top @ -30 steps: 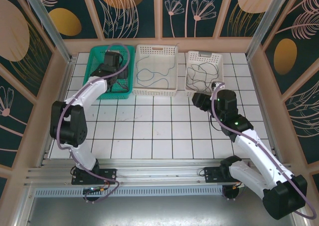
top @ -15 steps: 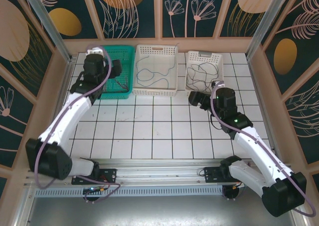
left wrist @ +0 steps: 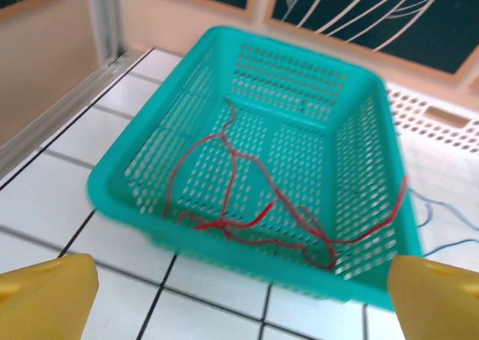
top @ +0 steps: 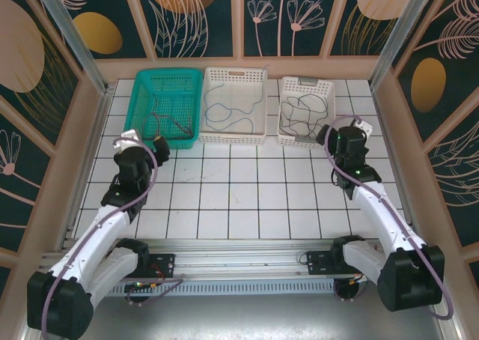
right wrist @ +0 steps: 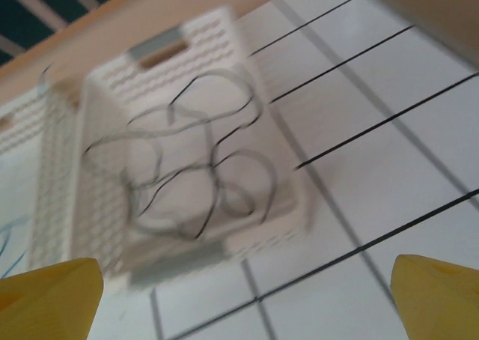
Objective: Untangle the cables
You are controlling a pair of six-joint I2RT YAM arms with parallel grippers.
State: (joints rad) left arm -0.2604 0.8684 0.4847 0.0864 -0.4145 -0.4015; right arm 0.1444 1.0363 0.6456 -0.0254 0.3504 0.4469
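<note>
A red cable lies loose in the green basket, which stands at the back left. My left gripper hangs open over the tiles just in front of that basket, with nothing between its yellow fingertips. Black and grey cables lie looped together in the right white basket. My right gripper is open and empty, just off that basket's near right corner. A thin blue cable lies in the middle white basket.
The three baskets stand side by side along the back of the white tiled floor. Wooden walls and aluminium posts close in the left and right sides. Open tiles stretch between the two arms.
My left gripper has come out of the green basket and drawn back to the tiles in front of it. The right arm has swung right. Both grippers have opened wider.
</note>
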